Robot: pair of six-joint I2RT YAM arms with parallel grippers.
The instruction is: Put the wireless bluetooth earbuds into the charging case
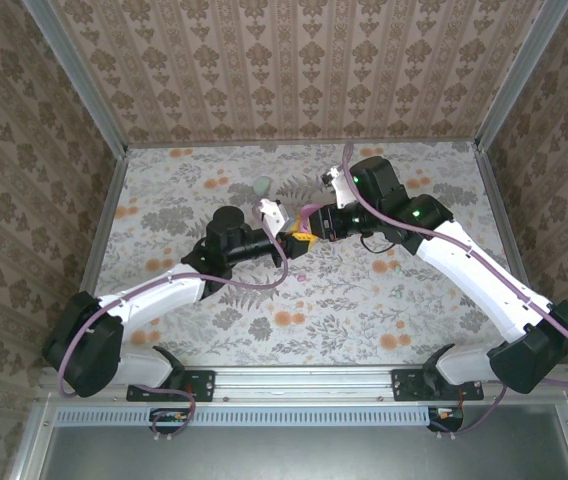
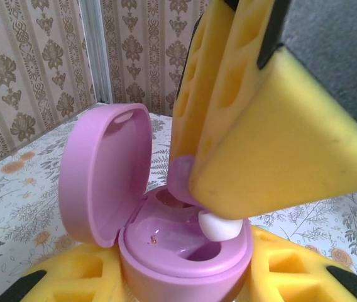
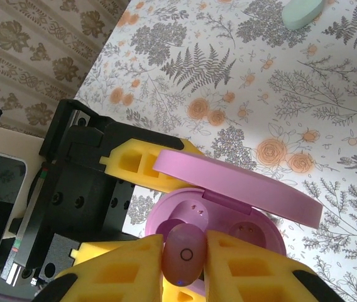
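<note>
We stretch our left arm (image 1: 154,290) inward, the left jaws clamped on the charging case (image 2: 166,267) seated between them. Our right arm (image 1: 464,260) bends down, the right jaws pinching an earbud (image 3: 185,255) between their tips, just above the left jaws.

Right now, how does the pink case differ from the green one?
The pink case is open; the green case looks shut. The pink case is clamped in the left gripper; the green case lies free on the table. The right gripper holds an earbud at the pink case, not the green case. Both are rounded pebbles.
</note>
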